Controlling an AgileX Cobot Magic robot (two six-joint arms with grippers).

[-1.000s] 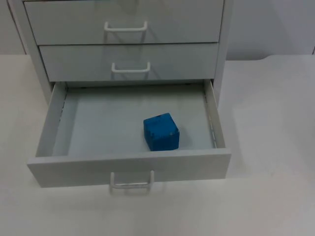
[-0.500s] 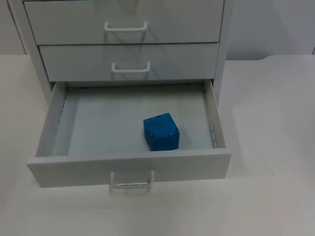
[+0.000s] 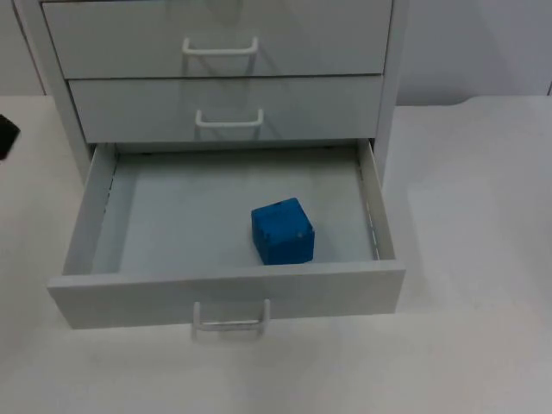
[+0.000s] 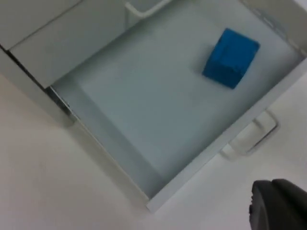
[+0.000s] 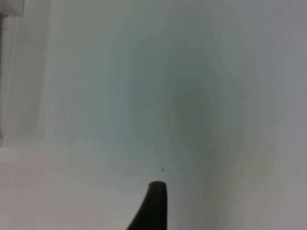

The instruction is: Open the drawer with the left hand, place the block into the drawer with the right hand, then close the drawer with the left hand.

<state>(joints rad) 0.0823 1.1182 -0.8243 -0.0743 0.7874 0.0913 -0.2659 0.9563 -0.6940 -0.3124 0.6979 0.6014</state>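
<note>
Top view: block in the open drawer, left arm at the desk's left edge

Top view showed a grey cabinet (image 3: 220,69) standing at the back of the white desk (image 3: 474,216), its two upper drawers shut and its bottom drawer (image 3: 226,293) pulled out toward the desk's front edge. The blue block (image 3: 282,231) sat on the drawer floor, near the drawer's front wall and somewhat toward its right side, touching neither wall. A white handle (image 3: 230,323) hung on the drawer front. At the desk's left edge a small black part of the left gripper (image 3: 5,135) was visible beside the cabinet; whether its fingers were apart or together could not be told. In the left wrist view the open drawer (image 4: 158,124) lay below with the block (image 4: 231,57) inside, and two black fingertips (image 4: 278,206) stood over bare desk outside the drawer front. In the right wrist view a black fingertip (image 5: 152,206) of the right gripper hung over plain desk surface; its fingers' state could not be told.
</note>
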